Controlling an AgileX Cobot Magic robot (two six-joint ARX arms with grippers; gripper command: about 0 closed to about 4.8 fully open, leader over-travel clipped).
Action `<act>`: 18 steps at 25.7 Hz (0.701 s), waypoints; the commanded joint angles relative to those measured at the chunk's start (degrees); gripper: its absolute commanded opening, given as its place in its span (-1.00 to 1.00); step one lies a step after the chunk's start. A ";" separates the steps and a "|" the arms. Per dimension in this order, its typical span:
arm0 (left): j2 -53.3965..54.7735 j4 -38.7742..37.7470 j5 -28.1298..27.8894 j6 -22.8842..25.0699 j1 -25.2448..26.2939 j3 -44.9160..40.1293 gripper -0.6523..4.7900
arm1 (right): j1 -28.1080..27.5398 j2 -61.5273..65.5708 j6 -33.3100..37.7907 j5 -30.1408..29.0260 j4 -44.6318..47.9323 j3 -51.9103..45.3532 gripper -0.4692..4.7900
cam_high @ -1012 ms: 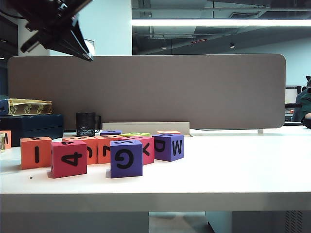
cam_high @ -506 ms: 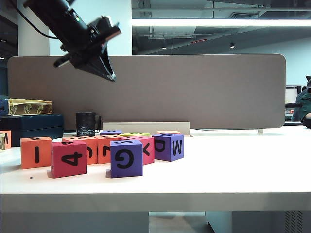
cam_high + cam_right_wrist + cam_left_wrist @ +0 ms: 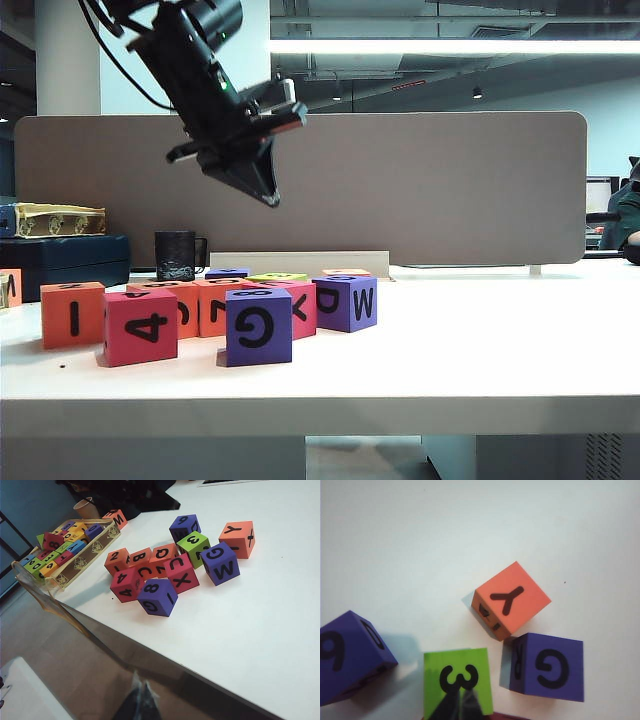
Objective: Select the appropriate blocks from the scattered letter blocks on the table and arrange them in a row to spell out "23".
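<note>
Exterior view: left gripper [image 3: 268,196] hangs above the scattered letter blocks [image 3: 255,310], fingers pressed together, empty.
Left wrist view: lime-green block [image 3: 458,682] shows 3, partly cut off, fingertips over it.
Right wrist view: right gripper [image 3: 142,692] at the table [image 3: 260,630] edge, blurred, seemingly closed.
Orange block [image 3: 117,560]: shows 2.

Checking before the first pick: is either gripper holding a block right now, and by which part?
Nothing is held. The left gripper hangs shut and empty above the blocks, over the lime-green 3 cube. The right gripper is shut, off the table.
</note>
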 commanded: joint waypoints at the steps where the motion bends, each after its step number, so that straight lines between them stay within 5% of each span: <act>1: 1.18 0.52 -0.11 0.39 -0.35 0.22 -0.34 | -0.07 0.04 -0.13 -0.13 0.96 0.26 -0.83; 6: 2.40 -1.01 -0.13 0.22 -0.39 0.11 -0.08 | -0.04 0.07 -0.15 -0.09 0.98 0.26 -0.83; 10: 2.78 -1.86 -0.11 0.24 -0.39 0.04 0.53 | -0.07 0.07 -0.15 -0.11 0.98 0.26 -0.83; 18: 4.83 -1.68 -1.33 0.72 -1.42 0.04 0.53 | -0.13 0.07 -0.15 -0.11 0.98 0.26 -0.83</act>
